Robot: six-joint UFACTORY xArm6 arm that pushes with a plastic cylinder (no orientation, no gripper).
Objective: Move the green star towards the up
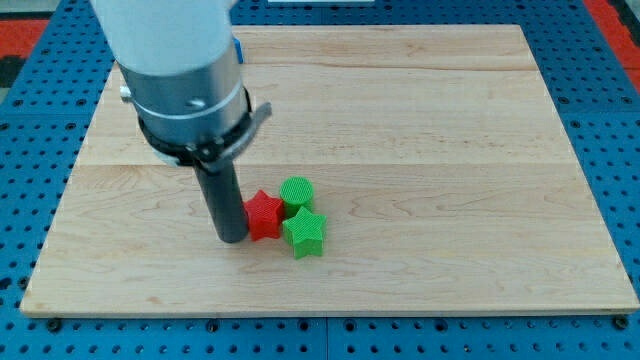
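You'll find the green star [304,233] a little below and left of the frame's centre, lying flat on the wooden surface [420,130]. It is the lowest block of a tight cluster of three. Directly above it sits a green cylinder [296,192], so close that the two appear to touch; that cylinder stands on the star's upward side, between it and the top of the frame. To the star's upper left is a red star [264,215], touching or nearly touching both green blocks.

My tip [232,239] rests on the surface at the red star's left edge, pressed against it or just beside it; you cannot tell which from this angle. The tip is therefore left of the whole cluster, with the red star lying between it and the green star. The dark rod rises straight from there into the grey and white arm body [185,70], which fills the upper left of the frame and hides part of the surface behind it.

There is no claw on this arm, only the rod, so nothing is being pinched.

Around the surface you see a blue perforated base [610,120].
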